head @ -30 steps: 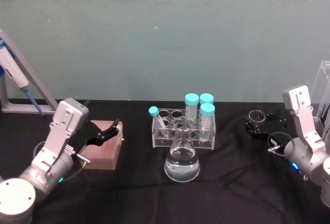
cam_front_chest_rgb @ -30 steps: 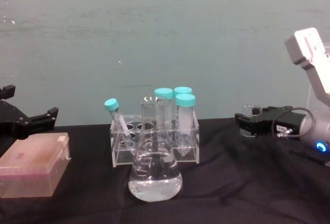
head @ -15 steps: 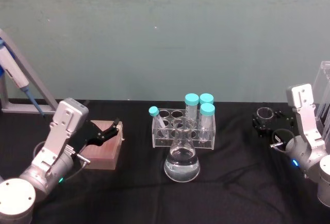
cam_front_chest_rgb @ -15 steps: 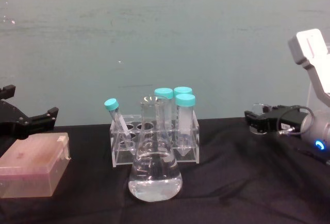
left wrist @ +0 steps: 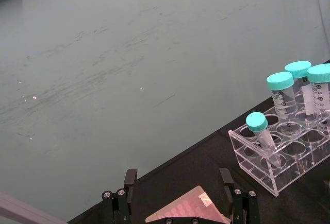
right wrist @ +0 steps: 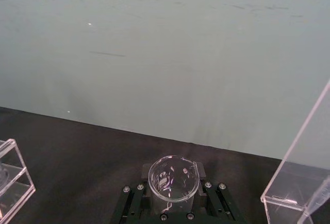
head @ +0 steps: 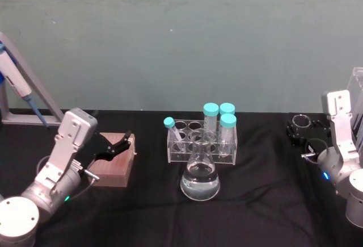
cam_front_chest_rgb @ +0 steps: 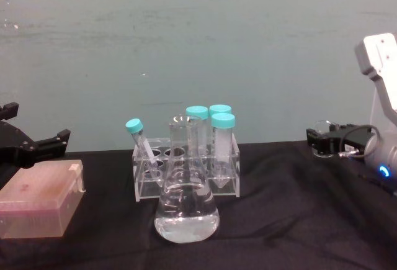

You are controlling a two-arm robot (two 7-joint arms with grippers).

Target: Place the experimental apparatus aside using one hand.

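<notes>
At the far right of the black table (head: 255, 201), the small glass beaker (head: 299, 122) is clamped between the fingers of the right gripper (head: 300, 130), near the tall acrylic stand (head: 357, 96). The conical flask (head: 199, 174) with clear liquid is seen at the centre, just in front of the tube rack (head: 187, 143). The left gripper (head: 121, 145) is held over a pink box (head: 115, 170), its fingers apart
</notes>
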